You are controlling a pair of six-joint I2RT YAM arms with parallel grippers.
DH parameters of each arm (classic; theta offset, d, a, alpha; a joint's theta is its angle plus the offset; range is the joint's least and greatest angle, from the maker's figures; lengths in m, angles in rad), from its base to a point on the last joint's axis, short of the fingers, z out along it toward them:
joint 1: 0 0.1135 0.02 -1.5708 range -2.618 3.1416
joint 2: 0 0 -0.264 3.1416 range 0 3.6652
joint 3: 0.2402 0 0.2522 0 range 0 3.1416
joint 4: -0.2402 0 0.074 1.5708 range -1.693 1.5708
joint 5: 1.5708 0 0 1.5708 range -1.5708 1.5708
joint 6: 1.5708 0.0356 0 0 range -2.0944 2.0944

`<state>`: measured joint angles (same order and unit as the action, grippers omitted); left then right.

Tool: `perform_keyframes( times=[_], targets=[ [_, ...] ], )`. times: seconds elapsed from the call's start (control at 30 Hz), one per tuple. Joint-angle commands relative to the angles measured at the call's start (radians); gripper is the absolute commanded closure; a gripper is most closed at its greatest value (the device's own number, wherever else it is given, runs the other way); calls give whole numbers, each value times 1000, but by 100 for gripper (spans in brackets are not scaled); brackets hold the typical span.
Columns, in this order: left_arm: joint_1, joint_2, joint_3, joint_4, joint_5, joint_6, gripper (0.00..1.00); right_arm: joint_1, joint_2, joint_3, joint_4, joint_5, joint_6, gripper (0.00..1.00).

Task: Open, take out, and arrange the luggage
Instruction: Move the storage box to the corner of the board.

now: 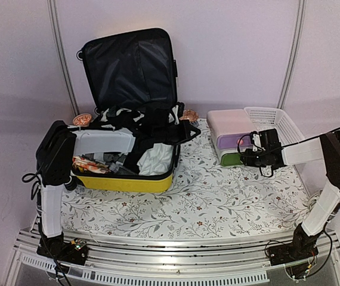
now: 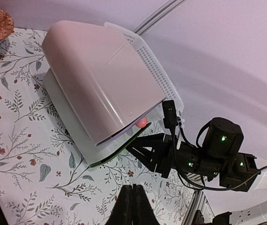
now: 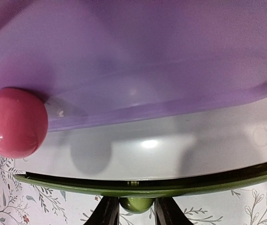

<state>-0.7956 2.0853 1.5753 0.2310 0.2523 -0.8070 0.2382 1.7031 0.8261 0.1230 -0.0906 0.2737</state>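
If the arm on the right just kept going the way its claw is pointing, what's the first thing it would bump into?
Most likely the small green knob on the bottom drawer of the little drawer box. In the wrist view the right gripper has a finger on each side of that knob, seemingly very close, though depth is hard to judge.

Drawer box sits on the surface right of centre: pale pink top, purple drawer above, green drawer below. Pink round knob on the purple drawer, green knob on the lower one. White mesh basket just beside the box on its right, touching or nearly. Floral cloth covers the surface, leaf and small red flower print. Two small patterned orange-red bowls against the back wall: one at left, one near the box. Plain pale wall behind, with grey vertical poles.
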Motion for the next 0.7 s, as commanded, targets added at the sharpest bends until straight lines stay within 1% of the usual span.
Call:
perform_keyframes(
  times=[0.0, 0.2, 0.67],
  targets=[
    [-3, -19, 7, 18, 0, 18, 100, 22, 10, 15, 3, 25, 19, 71],
    [-4, -24, 9, 4, 6, 26, 100, 67, 10, 9, 27, 76, 43, 71],
    [1, -64, -25, -7, -12, 45, 100, 155, 15, -38, 139, 90, 45, 72]
  ],
)
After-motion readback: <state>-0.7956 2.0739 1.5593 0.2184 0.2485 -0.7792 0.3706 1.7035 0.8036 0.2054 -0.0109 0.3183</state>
